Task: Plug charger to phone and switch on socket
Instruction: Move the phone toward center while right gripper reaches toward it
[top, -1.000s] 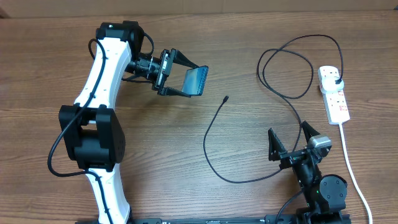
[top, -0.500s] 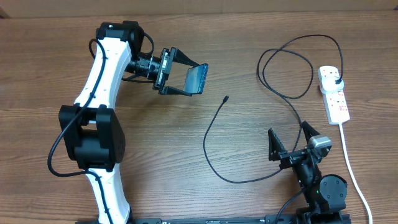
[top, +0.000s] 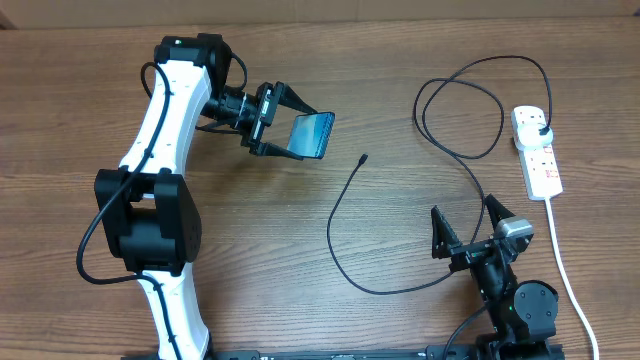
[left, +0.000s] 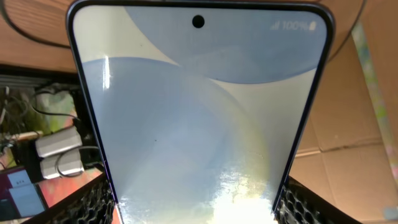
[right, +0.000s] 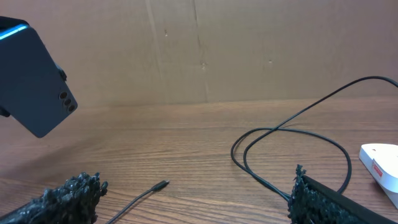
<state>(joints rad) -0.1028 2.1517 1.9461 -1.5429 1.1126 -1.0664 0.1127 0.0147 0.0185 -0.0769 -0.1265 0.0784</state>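
My left tool (top: 303, 135) is clenched on the phone (top: 316, 132), holding it off the bench (top: 250, 260). The charger's connector tip (top: 362, 158) lies on the wood just right of the phone, its last stretch of cable running diagonally back toward the arm bases. My right tool (top: 466, 225), gaping and empty, is the free one, well apart from that tip. The socket (top: 541, 168) lies farther right.

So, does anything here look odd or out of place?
Only the phone: it hangs tilted above the table, clamped in the left gripper, screen lit. The charger's tip lies loose on the table, plugged into nothing. Nothing looks spilled or damaged.
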